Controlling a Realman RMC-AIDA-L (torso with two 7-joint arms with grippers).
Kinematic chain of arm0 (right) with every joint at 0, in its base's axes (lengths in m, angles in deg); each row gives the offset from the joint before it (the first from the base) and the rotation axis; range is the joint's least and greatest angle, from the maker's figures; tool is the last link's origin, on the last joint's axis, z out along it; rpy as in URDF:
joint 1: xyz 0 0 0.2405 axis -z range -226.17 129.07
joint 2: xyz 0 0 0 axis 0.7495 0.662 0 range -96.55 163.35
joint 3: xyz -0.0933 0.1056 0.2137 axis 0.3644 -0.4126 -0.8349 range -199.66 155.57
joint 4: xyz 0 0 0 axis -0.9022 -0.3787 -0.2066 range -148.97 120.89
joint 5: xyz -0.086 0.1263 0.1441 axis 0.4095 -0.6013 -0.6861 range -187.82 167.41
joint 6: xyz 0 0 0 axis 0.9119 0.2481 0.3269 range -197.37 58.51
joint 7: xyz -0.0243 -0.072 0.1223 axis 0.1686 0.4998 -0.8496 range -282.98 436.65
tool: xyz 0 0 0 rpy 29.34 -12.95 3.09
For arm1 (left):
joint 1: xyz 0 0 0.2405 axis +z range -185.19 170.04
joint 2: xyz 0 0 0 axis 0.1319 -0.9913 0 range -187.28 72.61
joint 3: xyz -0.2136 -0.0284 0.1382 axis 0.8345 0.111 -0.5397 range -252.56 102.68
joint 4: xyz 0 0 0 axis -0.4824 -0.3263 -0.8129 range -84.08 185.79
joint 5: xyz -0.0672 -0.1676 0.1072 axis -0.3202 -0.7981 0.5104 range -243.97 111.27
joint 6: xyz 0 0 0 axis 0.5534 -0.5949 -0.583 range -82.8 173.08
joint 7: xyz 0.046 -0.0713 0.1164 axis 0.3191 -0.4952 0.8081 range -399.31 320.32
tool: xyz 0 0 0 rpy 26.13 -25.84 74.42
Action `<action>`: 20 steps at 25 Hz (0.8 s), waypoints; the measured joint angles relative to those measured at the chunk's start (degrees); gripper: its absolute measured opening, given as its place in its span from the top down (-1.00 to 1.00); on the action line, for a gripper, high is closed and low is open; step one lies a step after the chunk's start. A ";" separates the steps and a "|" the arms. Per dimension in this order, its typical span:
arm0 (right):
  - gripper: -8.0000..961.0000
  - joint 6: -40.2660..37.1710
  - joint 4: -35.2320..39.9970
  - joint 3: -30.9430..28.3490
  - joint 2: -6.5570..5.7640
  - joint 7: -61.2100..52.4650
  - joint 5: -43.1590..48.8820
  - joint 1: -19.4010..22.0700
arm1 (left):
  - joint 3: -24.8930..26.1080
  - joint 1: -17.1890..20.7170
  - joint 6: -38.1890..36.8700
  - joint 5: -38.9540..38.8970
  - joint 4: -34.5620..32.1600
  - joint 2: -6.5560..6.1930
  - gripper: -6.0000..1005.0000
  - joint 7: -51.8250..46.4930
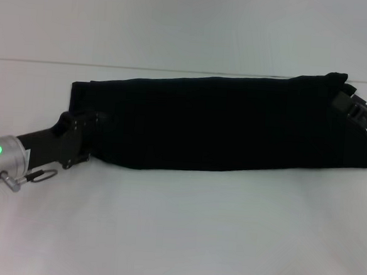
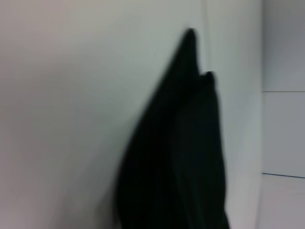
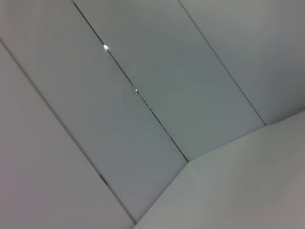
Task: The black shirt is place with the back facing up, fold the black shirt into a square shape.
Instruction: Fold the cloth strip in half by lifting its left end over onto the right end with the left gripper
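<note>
The soft black cloth shirt (image 1: 222, 124) lies across the middle of the white table (image 1: 176, 238) as a long folded band, running from nine o'clock to three o'clock in the head view. The left gripper (image 1: 86, 137) sits at the band's nine o'clock end, the right gripper (image 1: 355, 112) at its raised three o'clock corner. The cloth hides the jaws of both, so I cannot tell whether they are clamped or parted. I judge the main risk to be uneven hold: if one end slips free while the other lifts, the layers could slide apart and the fold would skew, spoiling the square.
</note>
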 joint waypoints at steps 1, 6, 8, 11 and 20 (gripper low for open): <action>-0.80 -0.17 0.00 -0.01 0.00 -0.05 -0.01 0.00 | 0.16 -0.30 -0.19 -0.60 -0.01 0.03 -0.43 0.85; -0.80 -0.78 0.01 -0.17 -0.05 -0.25 -0.05 0.08 | 0.21 0.22 -1.93 -3.88 0.09 0.09 -0.42 4.61; -0.80 -0.78 0.01 -0.46 -0.02 -0.28 -0.05 0.11 | -0.10 0.90 -1.98 -3.72 0.16 0.10 -0.42 4.20; -0.80 -0.78 0.01 -0.72 0.03 -0.30 0.00 0.18 | -0.30 2.03 -1.78 -1.11 0.21 -0.03 -0.42 2.09; -0.80 -0.77 0.01 -0.73 0.01 -0.36 0.10 0.17 | -0.33 1.72 1.14 0.71 0.46 -0.46 -0.41 1.02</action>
